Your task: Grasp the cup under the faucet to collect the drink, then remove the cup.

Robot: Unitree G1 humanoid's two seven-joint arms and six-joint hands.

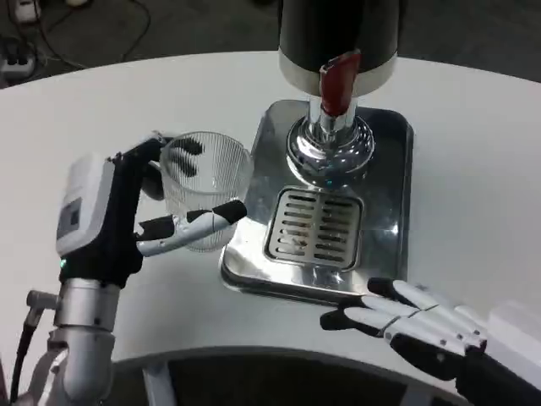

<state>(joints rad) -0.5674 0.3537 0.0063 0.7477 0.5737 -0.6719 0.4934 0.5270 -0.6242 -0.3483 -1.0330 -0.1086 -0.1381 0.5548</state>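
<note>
The cup (205,188) is clear glass, ribbed with fine vertical lines. The left hand (127,216) has a white back, with fingers (207,216) in black and white. The right hand (423,326) shows white fingers with black tips and black undersides. The drip tray (254,211) is mirror-bright silver, its grille (314,227) cut with dark slots. The dispenser (338,38) is black above a pale band, and the tap lever (338,83) is dark red over a chrome faucet (330,144). The counter (473,169) is plain white.

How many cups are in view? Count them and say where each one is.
1. The clear ribbed cup is held in the left hand, just left of the steel drip tray, not yet under the faucet. No other cup is visible.
</note>
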